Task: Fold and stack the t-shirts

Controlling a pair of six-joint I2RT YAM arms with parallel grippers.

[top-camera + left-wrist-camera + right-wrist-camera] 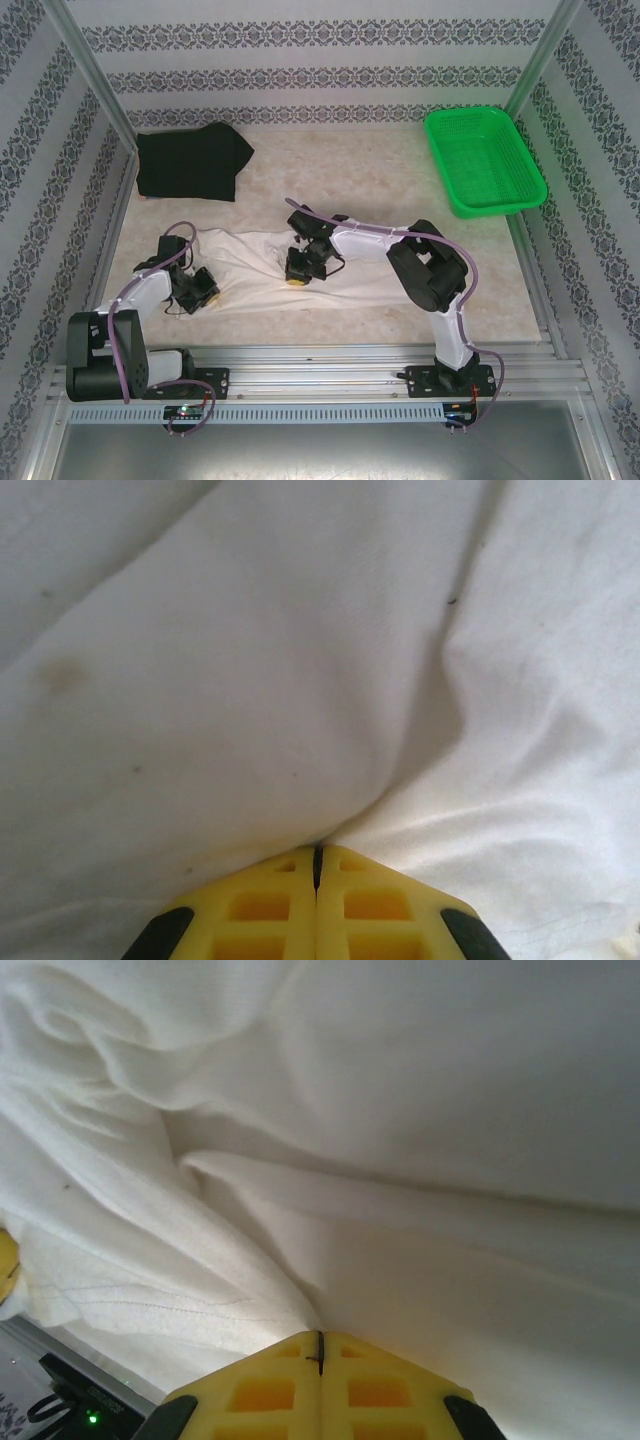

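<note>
The left end effector (317,865) is closed tight, pinching a crease of the cream shirt (250,262). The right end effector (320,1345) is likewise clamped on a fold of it. The cream shirt lies rumpled across the near bench (360,170), gripped at its left end and near its middle. The black shirt (190,163) lies folded beyond its left end, apart. A green basket (487,208) sits well off to the cream shirt's right, farther back.
</note>
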